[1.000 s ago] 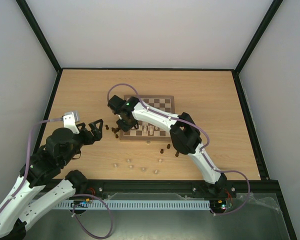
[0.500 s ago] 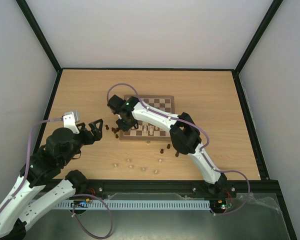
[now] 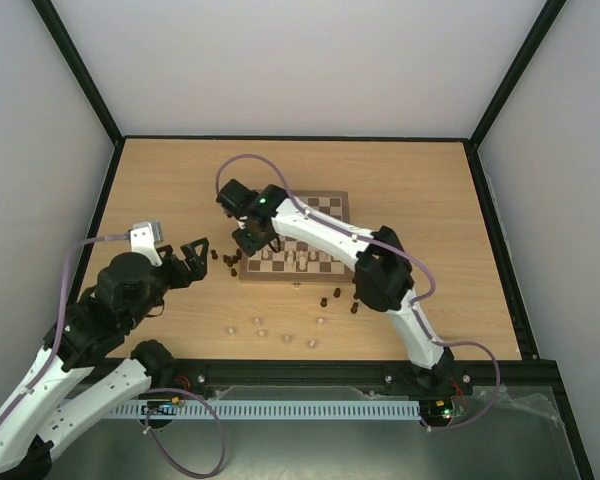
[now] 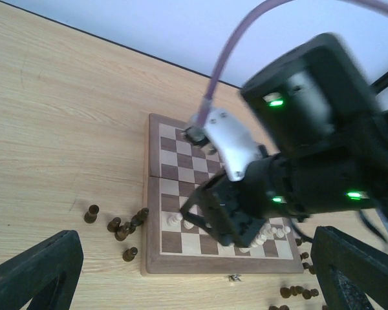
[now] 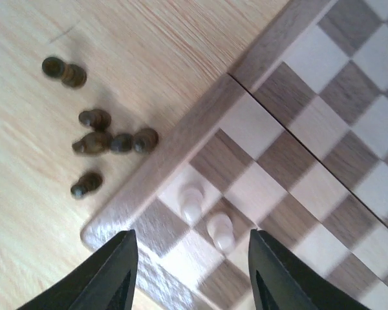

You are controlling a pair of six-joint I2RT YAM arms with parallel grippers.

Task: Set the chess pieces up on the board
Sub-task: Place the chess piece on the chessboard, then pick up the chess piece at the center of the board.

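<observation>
The board lies mid-table with a row of cream chess pieces along its near edge. My right gripper hovers over the board's near left corner. In the right wrist view it is open, and two cream pieces stand free on squares below its fingers. Dark pieces lie on the table just off that corner. My left gripper is open left of the board and holds nothing. In its wrist view the right arm hides part of the board.
Several loose cream pieces lie on the table in front of the board. More dark pieces sit off the board's near right side. A clasp sticks out from the board's near edge. A black frame borders the tabletop.
My right gripper's jaws have parted over the board's near left corner, and its arm has shifted slightly back and to the right. The left arm has barely moved.
</observation>
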